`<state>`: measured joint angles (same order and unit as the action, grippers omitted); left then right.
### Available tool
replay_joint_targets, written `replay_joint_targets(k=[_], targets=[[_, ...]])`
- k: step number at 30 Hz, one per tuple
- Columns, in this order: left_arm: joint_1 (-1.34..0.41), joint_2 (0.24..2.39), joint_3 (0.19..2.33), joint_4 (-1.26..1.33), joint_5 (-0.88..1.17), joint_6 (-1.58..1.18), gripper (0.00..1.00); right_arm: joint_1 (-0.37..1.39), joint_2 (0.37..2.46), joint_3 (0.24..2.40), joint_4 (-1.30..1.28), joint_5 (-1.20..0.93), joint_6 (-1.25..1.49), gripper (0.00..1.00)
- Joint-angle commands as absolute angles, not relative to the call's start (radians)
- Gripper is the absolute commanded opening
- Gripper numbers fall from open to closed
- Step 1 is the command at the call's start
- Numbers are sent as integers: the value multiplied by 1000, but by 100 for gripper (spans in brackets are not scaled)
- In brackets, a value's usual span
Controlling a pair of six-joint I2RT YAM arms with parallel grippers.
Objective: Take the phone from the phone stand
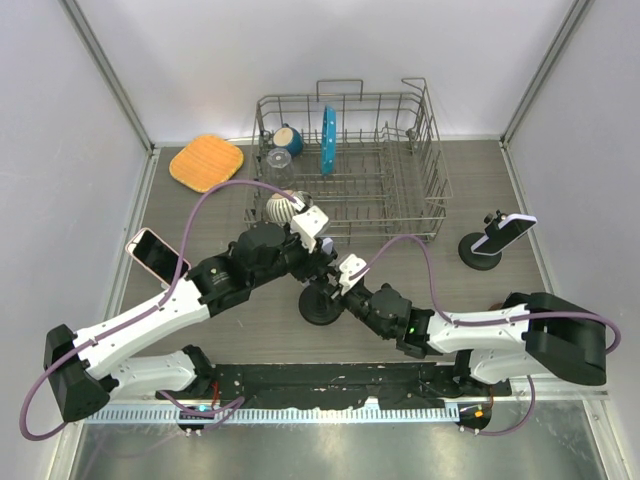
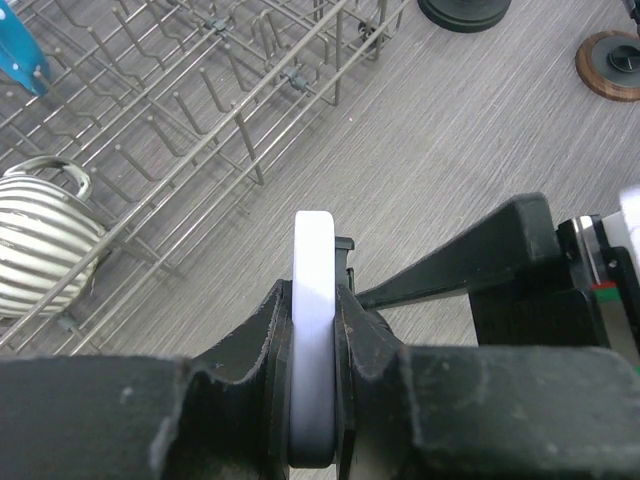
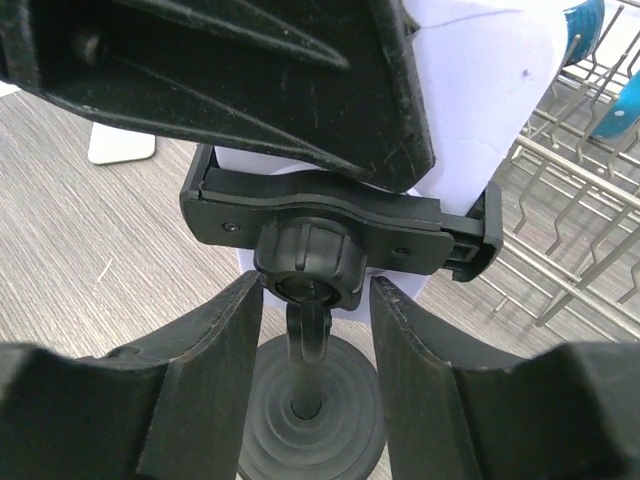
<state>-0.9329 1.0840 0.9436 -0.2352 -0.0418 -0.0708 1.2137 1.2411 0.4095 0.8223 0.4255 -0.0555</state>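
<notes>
A white phone point(image 2: 312, 250) stands on edge in the clamp of a black phone stand point(image 3: 330, 215), whose round base point(image 1: 320, 308) sits on the table's middle. My left gripper point(image 2: 316, 300) comes from above and is shut on the phone's edge, one finger on each face. My right gripper point(image 3: 316, 290) comes in level from the stand's right. Its jaws are open on either side of the stand's ball joint and stem, with gaps showing. In the top view the left gripper point(image 1: 318, 255) and right gripper point(image 1: 338, 290) meet over the stand, and the phone is hidden under them.
A wire dish rack point(image 1: 350, 165) stands behind, holding a mug and a blue utensil, with a striped cup point(image 1: 283, 207) at its front left. A second stand holding a phone point(image 1: 482, 248) is at the right. A white-edged phone point(image 1: 157, 255) and an orange pad point(image 1: 207, 162) lie left.
</notes>
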Motion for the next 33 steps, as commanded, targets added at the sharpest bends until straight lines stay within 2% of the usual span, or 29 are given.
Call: replay_joint_targets(k=[1,4,6,16,33], targets=[[-928,1062,948,-181,-12,-95,0,1216,1264,448,939,471,-64,38],[-930,1062,954,-195,-3,-95,0,1216,1258,440,939,489,-63,12],[-928,1057,963,-212,-3,-94,0,1218,1238,417,940,514,-49,1],[-928,1022,994,-360,26,-75,0,1207,1147,321,910,678,-2,1],[-914,913,934,-439,-207,-98,0,1169,1065,239,868,744,54,1]])
